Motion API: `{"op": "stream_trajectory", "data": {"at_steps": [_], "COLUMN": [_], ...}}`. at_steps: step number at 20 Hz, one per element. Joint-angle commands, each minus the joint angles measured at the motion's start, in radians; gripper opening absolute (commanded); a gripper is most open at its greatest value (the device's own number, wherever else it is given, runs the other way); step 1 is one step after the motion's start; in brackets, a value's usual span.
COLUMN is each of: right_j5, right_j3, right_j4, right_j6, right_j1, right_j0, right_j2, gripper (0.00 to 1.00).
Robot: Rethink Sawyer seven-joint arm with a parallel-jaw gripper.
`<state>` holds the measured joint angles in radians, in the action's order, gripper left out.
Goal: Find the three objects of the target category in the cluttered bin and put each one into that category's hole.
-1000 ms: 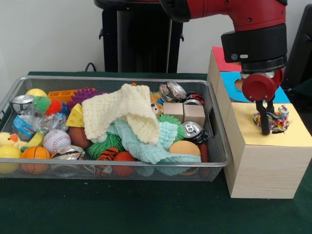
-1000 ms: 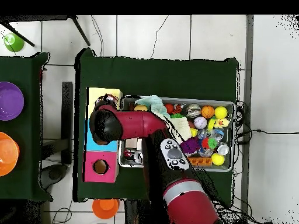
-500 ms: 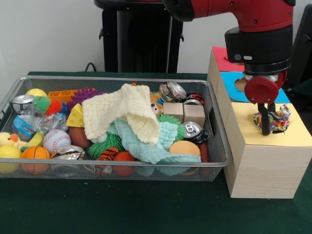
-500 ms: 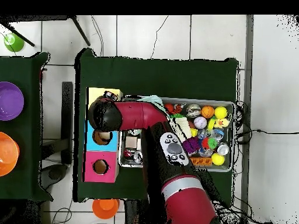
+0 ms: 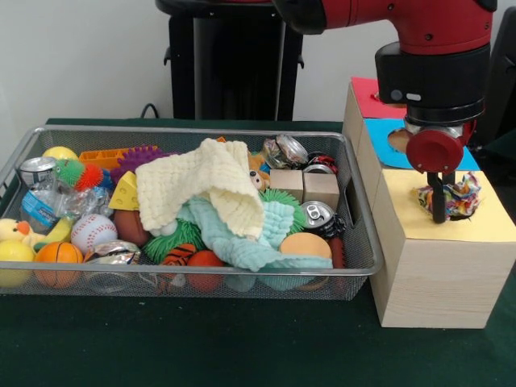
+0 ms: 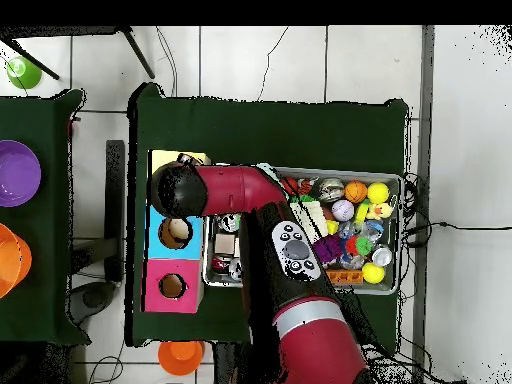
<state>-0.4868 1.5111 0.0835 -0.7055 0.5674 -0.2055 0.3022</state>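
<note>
Gripper point(image 5: 439, 208) seen from the front at 3 o'clock, narrowed onto a crinkled multicoloured bundle point(image 5: 458, 196) on the yellow box top point(image 5: 451, 230), wire bin point(image 5: 193, 278) at 9 o'clock, from overhead, bundle hidden under the arm point(image 6: 225, 190), at 10 o'clock.

One wire bin point(image 5: 355, 266) holds two cloths, a cream one point(image 5: 201, 189) and a mint one point(image 5: 242, 238), two wooden blocks point(image 5: 286, 184) point(image 5: 321, 189), and at least three crushed cans point(image 5: 286, 151) point(image 5: 317, 215) point(image 5: 36, 170). Also in it are one baseball point(image 5: 93, 232), one small basketball point(image 5: 58, 260), one cheese wedge point(image 5: 125, 193), one purple spiky ball point(image 5: 137, 157) and one rubber duck point(image 5: 14, 232). One wooden box point(image 5: 435, 274) stands beside the bin with three coloured tops, yellow point(image 5: 451, 230), blue point(image 5: 379, 133) and pink point(image 5: 367, 97), and one crumpled wrapper point(image 5: 455, 197) lies on the yellow top.
</note>
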Motion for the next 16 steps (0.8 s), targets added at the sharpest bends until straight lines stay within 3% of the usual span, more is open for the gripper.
{"op": "stream_trajectory", "data": {"at_steps": [1,16], "right_j5": [-0.214,-0.33], "right_j3": [0.06,0.096], "right_j4": [0.031,0.011], "right_j6": [-0.164,-0.16], "right_j1": [-0.105,-0.027], "right_j0": [-0.032,-0.036], "right_j2": [-0.088,-0.083], "gripper": [1.0,1.0]}}
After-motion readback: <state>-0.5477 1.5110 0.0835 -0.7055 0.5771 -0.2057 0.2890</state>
